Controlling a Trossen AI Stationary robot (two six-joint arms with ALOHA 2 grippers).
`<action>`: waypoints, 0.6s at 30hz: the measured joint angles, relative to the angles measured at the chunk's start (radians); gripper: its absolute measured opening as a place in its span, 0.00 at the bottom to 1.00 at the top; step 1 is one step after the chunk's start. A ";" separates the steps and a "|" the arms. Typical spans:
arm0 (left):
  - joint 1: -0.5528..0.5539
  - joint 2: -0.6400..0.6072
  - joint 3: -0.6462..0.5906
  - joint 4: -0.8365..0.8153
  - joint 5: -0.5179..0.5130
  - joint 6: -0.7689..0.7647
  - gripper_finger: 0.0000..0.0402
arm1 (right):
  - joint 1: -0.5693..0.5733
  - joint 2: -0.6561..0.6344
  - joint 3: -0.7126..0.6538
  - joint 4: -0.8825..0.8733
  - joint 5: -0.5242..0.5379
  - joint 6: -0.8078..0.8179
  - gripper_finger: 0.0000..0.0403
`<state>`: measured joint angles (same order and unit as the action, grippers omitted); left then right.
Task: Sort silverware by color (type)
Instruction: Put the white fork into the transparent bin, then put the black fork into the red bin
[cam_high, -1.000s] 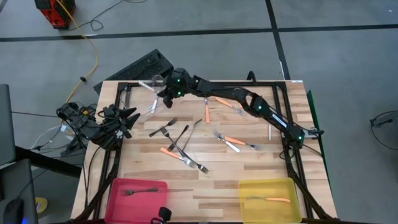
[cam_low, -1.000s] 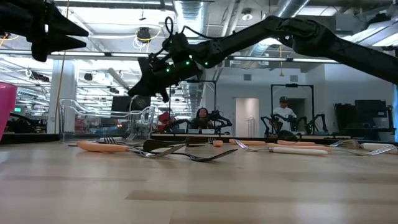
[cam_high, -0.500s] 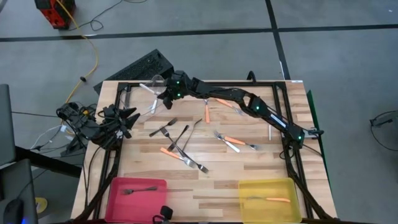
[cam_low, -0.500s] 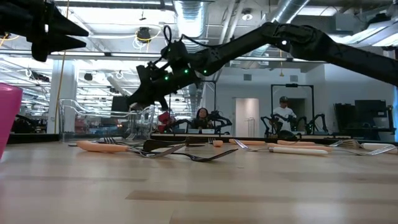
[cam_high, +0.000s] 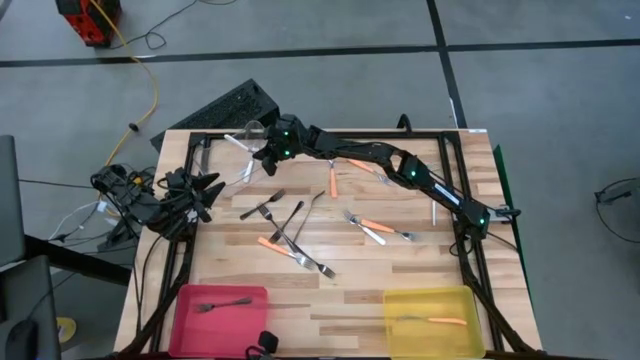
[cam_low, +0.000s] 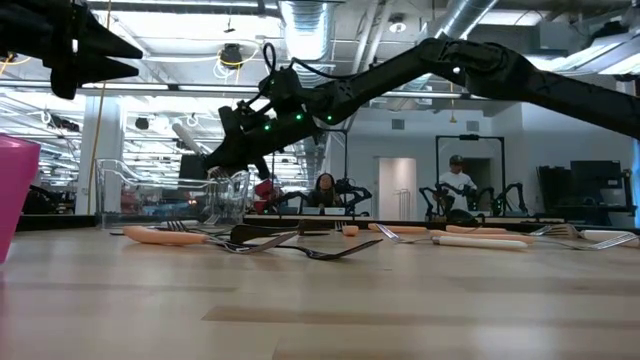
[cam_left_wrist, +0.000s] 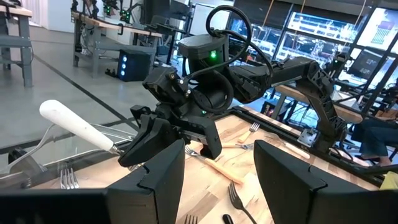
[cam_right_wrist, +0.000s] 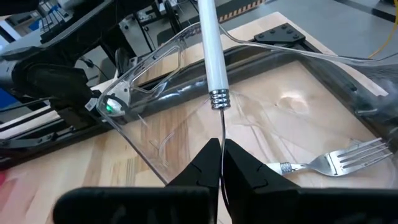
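My right gripper (cam_high: 262, 153) reaches over the clear bin (cam_high: 215, 160) at the table's far left corner, shut on a white-handled fork (cam_right_wrist: 208, 43). The handle (cam_left_wrist: 74, 124) sticks out ahead of the fingers above the bin. Another white-handled fork (cam_right_wrist: 323, 163) lies on the bin's floor. My left gripper (cam_high: 205, 190) waits open at the table's left edge. Orange-handled forks (cam_high: 333, 178), dark forks (cam_high: 265, 207) and silver ones lie spread on the middle of the table. My right gripper pinches the fork's thin metal neck (cam_right_wrist: 221, 134) between its two fingertips, just behind the silver collar of the handle. The fingers slant down from the table's right, at an angle to the fork. The fork is lifted clear, handle forward over the clear bin.
A pink bin (cam_high: 222, 305) with a dark fork stands at the near left, a yellow bin (cam_high: 430, 315) with an orange-handled fork at the near right. A black frame (cam_high: 440, 150) runs around the tabletop. People sit in the room beyond the far edge.
My right gripper has sunk a little toward the clear bin, carrying the white-handled fork with it; the fork stays in the hold, handle forward.
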<state>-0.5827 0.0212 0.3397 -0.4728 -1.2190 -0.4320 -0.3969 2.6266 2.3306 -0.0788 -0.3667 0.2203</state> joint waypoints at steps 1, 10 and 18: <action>0.000 0.000 0.000 0.000 0.000 0.000 0.44 | 0.000 0.000 0.000 0.000 0.000 0.000 0.09; 0.000 0.000 0.000 0.000 0.000 0.000 0.44 | 0.000 0.000 0.000 -0.002 0.019 0.022 0.13; 0.000 0.000 0.000 0.000 0.000 0.000 0.44 | 0.000 0.002 0.000 0.002 0.025 0.019 0.20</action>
<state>-0.5828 0.0212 0.3397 -0.4728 -1.2191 -0.4318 -0.3973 2.6286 2.3306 -0.0772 -0.3412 0.2390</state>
